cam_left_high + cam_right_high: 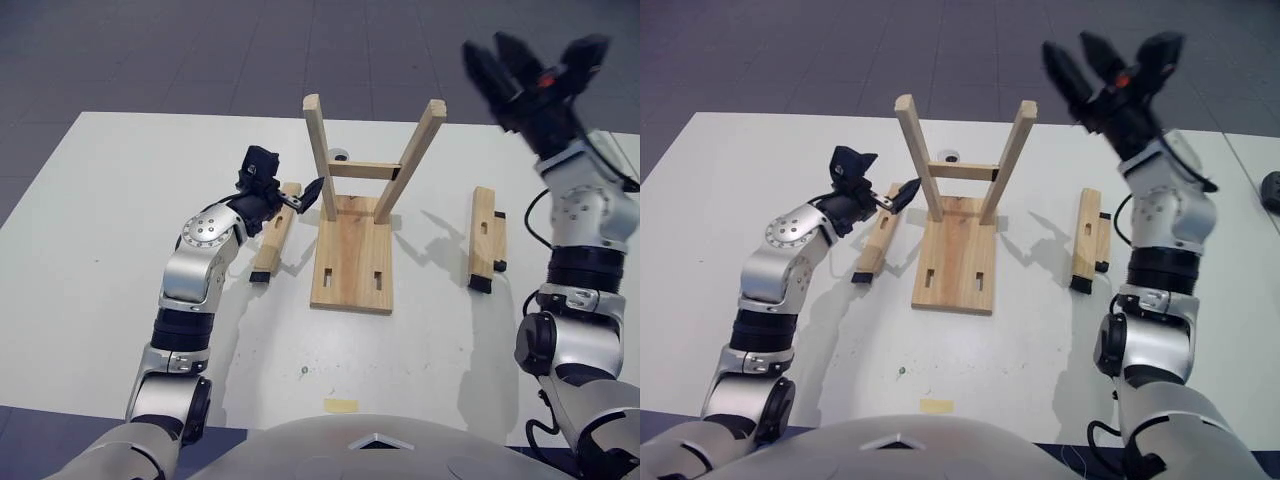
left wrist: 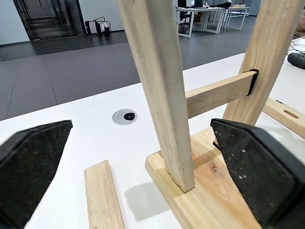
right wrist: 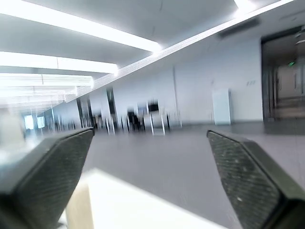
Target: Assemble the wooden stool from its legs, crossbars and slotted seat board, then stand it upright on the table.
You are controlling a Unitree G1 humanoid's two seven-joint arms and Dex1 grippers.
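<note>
No legible text, number or brand mark is recorded on any surface. A green lit sign (image 3: 290,63) is noted above a doorway (image 3: 284,93); its content cannot be read.

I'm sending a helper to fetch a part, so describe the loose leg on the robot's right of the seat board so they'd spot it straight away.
On the white table, find the flat seat board with two legs standing up from it. The loose leg lies flat on the robot's right of it, apart; the other loose leg lies on the left.
</note>
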